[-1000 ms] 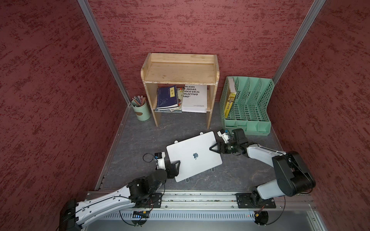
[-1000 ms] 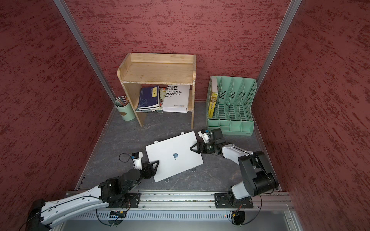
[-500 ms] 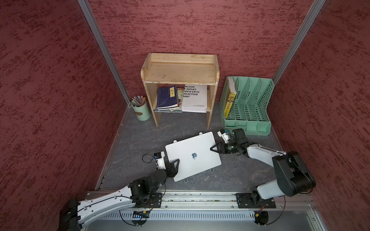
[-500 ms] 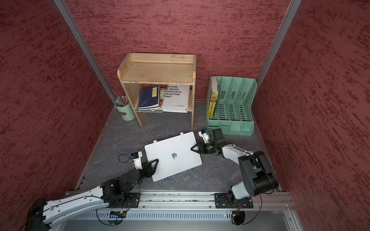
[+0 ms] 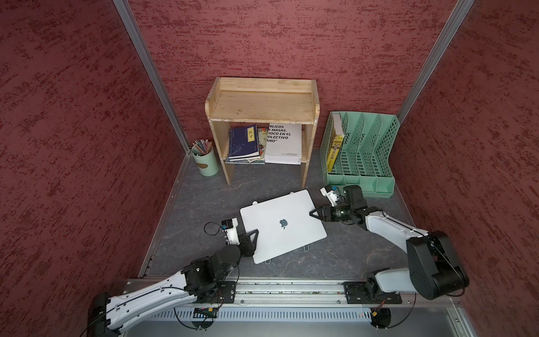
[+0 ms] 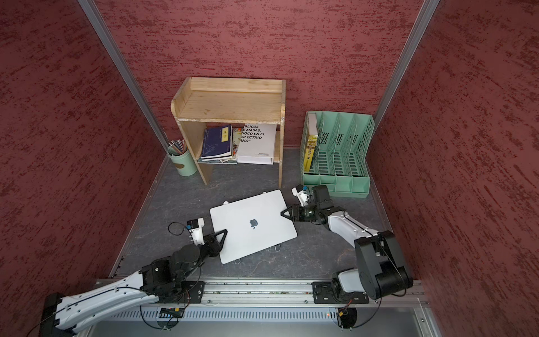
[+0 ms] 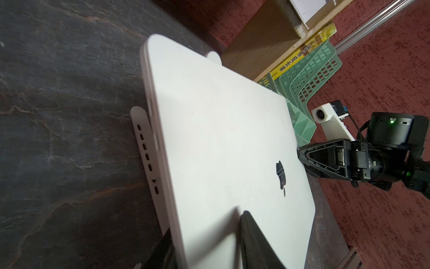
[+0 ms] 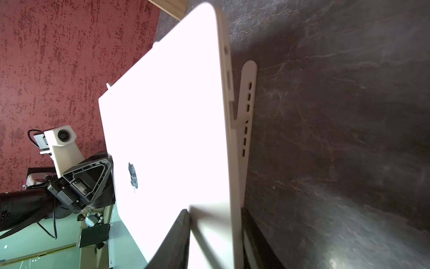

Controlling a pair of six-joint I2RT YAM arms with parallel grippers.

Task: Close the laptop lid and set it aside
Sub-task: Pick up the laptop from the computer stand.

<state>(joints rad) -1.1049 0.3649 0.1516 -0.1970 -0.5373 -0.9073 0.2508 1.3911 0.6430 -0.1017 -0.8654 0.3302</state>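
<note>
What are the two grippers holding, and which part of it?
The laptop, by its two short side edges: the left gripper straddles one, the right gripper the opposite one. Whether they pinch it tight yet cannot be told.

White arm shells [image 5: 151, 294], black joints [image 5: 434, 262], triangular black grippers [image 5: 253, 235] [image 5: 314, 212], looped cables [image 5: 207, 230]

Closed laptop [image 8: 167, 116], filling mid-frame, is lying on a slotted white stand [image 8: 247, 109] over the dark bench [image 8: 337, 116]. Jaws of the right gripper [image 8: 215, 210] are straddling one edge, while the left gripper [image 8: 109, 178] is sitting at the opposite edge.
</note>
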